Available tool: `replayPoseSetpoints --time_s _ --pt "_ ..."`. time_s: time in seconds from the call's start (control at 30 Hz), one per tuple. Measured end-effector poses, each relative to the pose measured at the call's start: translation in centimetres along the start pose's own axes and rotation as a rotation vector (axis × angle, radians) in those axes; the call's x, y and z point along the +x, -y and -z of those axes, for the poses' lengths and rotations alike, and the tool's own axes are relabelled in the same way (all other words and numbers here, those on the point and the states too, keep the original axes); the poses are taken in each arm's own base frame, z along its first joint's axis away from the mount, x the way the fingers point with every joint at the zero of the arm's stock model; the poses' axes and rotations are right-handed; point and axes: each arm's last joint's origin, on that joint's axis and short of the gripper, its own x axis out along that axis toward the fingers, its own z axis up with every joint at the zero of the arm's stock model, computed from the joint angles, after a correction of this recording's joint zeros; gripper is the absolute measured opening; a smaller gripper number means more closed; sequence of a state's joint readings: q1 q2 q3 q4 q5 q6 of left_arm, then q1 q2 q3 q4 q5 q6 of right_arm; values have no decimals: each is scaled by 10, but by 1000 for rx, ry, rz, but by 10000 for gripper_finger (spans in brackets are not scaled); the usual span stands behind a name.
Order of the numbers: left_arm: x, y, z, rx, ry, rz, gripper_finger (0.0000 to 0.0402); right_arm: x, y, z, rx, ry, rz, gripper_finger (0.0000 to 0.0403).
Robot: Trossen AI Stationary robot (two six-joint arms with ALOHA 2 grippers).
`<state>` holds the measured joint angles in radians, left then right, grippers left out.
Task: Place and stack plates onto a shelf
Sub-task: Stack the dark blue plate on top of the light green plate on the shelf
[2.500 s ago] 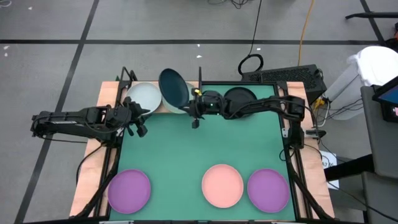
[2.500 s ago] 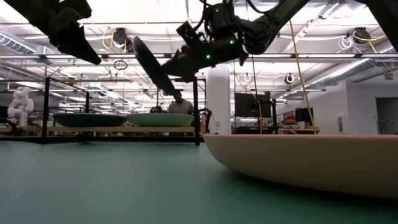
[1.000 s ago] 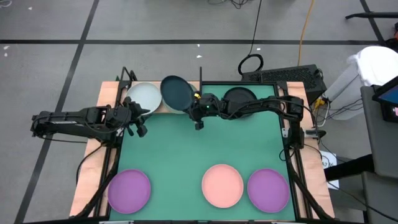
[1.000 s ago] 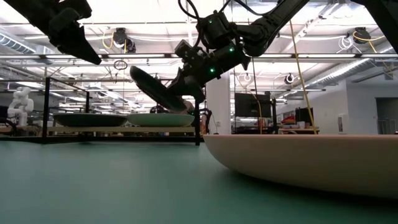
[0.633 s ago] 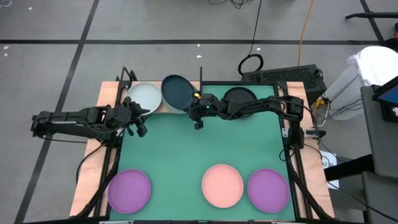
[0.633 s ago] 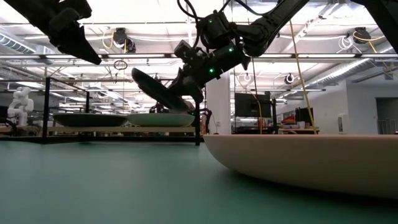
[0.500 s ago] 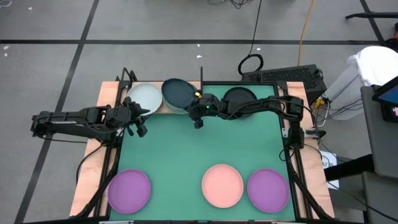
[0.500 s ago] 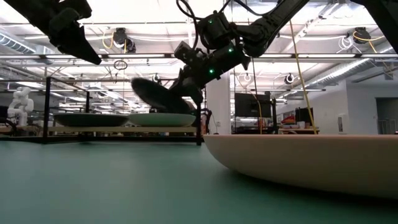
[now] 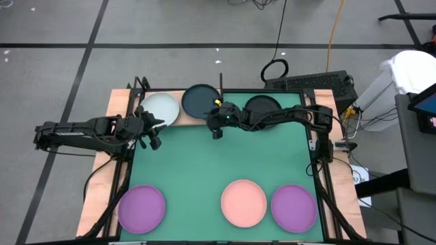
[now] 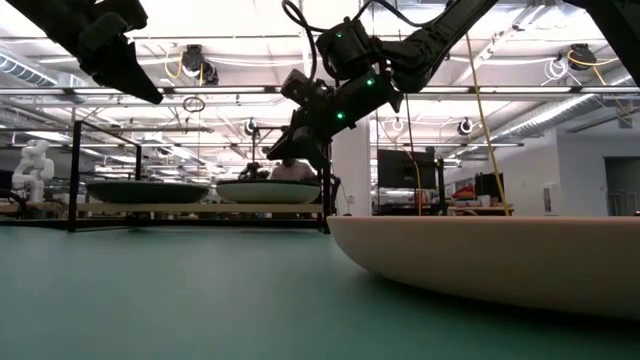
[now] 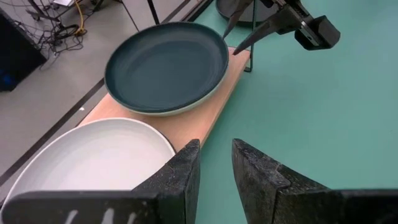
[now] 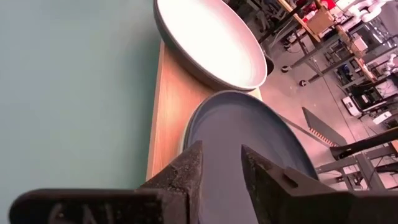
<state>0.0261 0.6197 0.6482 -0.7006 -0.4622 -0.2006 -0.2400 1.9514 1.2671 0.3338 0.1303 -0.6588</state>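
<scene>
The dark teal plate (image 9: 201, 101) lies flat on the wooden shelf (image 11: 219, 102) at the table's twelve o'clock edge, stacked on another plate whose pale rim shows beneath it, beside the white plate (image 9: 159, 107) at its nine o'clock. The right gripper (image 9: 216, 117) hovers at the teal plate's four o'clock rim, fingers parted a little and holding nothing, probably to leave it settled there. The left gripper (image 9: 151, 126) waits near the white plate, fingers slightly apart and empty.

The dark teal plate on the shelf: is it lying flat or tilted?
Flat. The dark teal plate rests level on the shelf, stacked on a paler plate beneath it, beside the white plate.
</scene>
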Motion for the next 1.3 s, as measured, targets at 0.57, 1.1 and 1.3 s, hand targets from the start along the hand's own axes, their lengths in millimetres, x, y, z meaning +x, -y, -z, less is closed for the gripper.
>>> replayPoseSetpoints --time_s 0.57,1.1,1.3 --pt "4 2 -1 21 -14 -2 99 -62 -38 -63 116 10 -156 93" --pt "43 22 -4 64 -120 -49 99 -169 -95 -12 411 6 -219 93" --pt "78 30 -22 171 -15 -153 99 -198 -99 16 491 65 -202 93"
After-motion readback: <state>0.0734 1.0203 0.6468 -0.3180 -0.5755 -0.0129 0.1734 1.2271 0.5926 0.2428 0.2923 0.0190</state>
